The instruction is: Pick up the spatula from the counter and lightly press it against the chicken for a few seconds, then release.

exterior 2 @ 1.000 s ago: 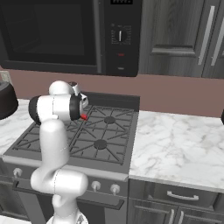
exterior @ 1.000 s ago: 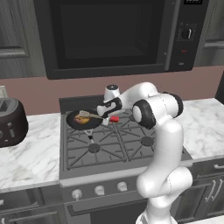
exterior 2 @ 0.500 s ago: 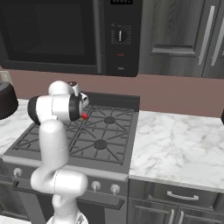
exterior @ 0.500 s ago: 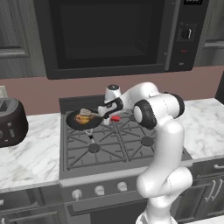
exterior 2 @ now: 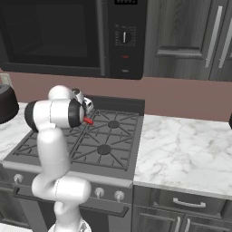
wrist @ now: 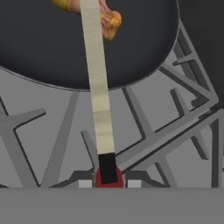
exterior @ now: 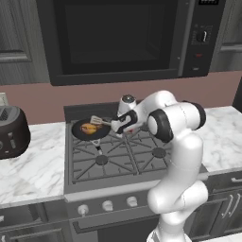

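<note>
A black pan (exterior: 89, 131) sits on the stove's back-left burner with a golden piece of chicken (exterior: 88, 127) in it. My gripper (exterior: 119, 126) is just right of the pan and shut on the spatula's red handle (wrist: 109, 178). The pale shaft of the spatula (wrist: 99, 87) runs from the gripper across the pan rim (wrist: 144, 65) and over the chicken (wrist: 110, 19). Its flat blade (exterior: 96, 120) lies at the chicken's right side; whether it touches is hard to tell. In the right base view the red handle end (exterior 2: 88, 121) pokes out beside my elbow.
The gas stove's iron grates (exterior: 142, 151) spread around the pan, with knobs (exterior: 108, 205) along the front. A dark toaster (exterior: 12, 133) stands on the left counter. A microwave (exterior: 118, 38) hangs low above the stove. Marble counter (exterior 2: 186, 154) lies to the right.
The gripper with the spatula has shifted slightly right, away from the pan, drawing the blade back toward the chicken's right side. The pan and chicken have not moved.
</note>
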